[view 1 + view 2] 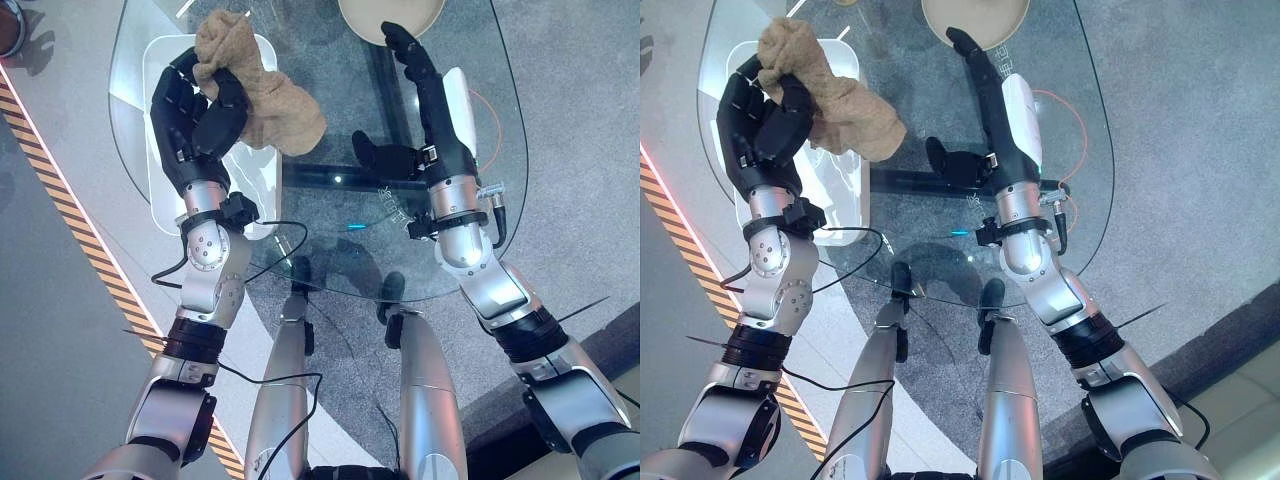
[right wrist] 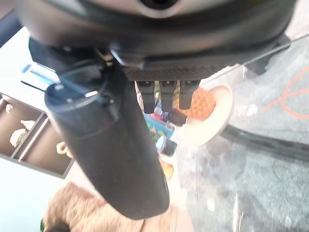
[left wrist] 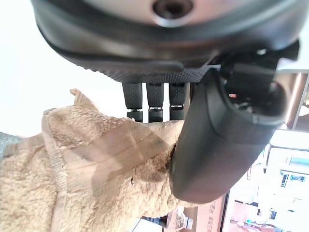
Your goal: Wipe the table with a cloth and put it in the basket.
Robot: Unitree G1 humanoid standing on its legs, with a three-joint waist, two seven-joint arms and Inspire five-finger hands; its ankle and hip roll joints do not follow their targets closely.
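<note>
Left hand [image 1: 192, 115] has its fingers curled tight round the tan cloth [image 1: 262, 95], lifted up. Most of the cloth hangs out to the hand's right side, over the glass table [image 1: 340, 250]. The white basket [image 1: 162, 205] sits right under the left hand, w/ the cloth partly above it. So the drop is prob. straight down. Right hand [image 1: 415, 65] is flat, fingers straight, holding nothing, near a round plate [image 1: 392, 15].
</note>
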